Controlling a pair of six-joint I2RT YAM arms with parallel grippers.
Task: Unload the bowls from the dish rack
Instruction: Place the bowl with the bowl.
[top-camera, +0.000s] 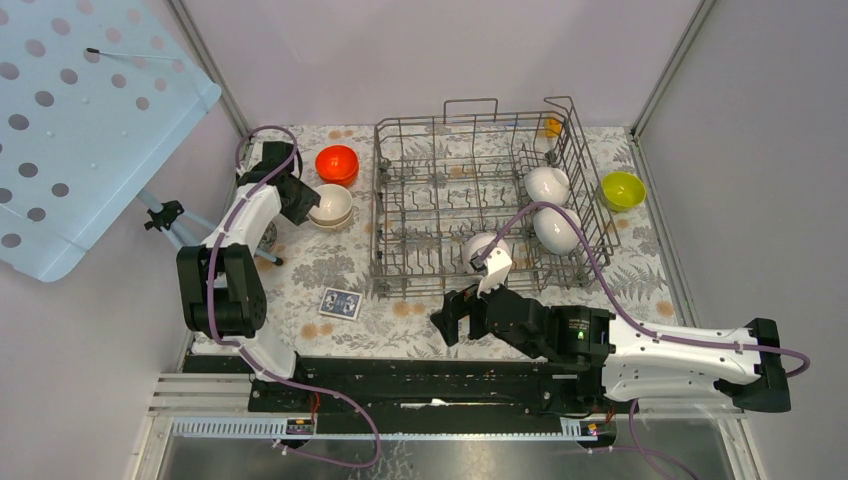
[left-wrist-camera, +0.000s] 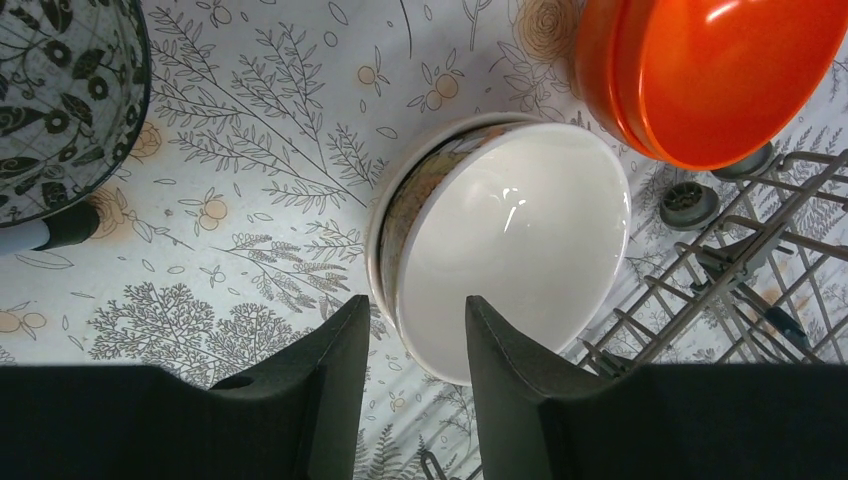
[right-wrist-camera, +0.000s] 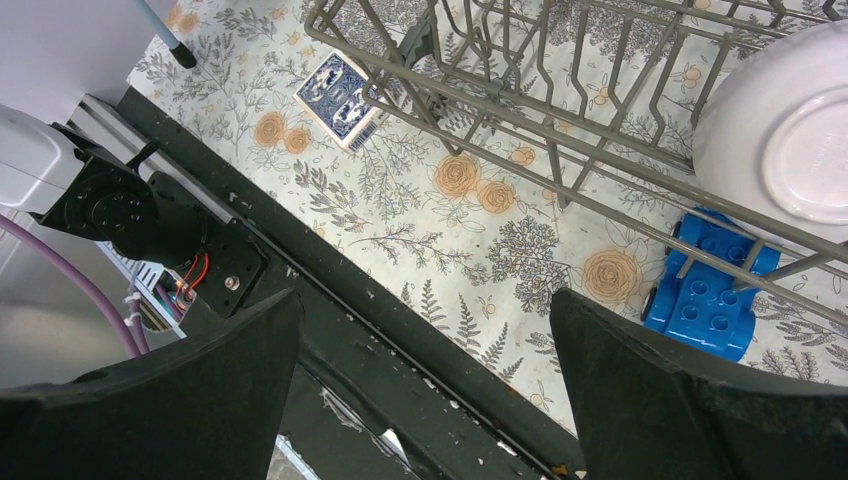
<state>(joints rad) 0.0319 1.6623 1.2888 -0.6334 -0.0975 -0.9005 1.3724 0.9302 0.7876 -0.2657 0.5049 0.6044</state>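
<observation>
The grey wire dish rack stands in the middle and holds three white bowls. Left of it on the table are stacked orange-red bowls and stacked beige bowls. A yellow-green bowl sits to the right of the rack. My left gripper is open, with its fingers either side of the near rim of the beige bowls. The orange-red bowls lie beyond. My right gripper is wide open and empty over the table's front edge, in front of the rack.
A blue toy car lies under the rack's front edge, below a white bowl. A blue playing card lies left of the rack's front-left corner. A black patterned bowl sits to the left. A blue perforated panel overhangs the far left.
</observation>
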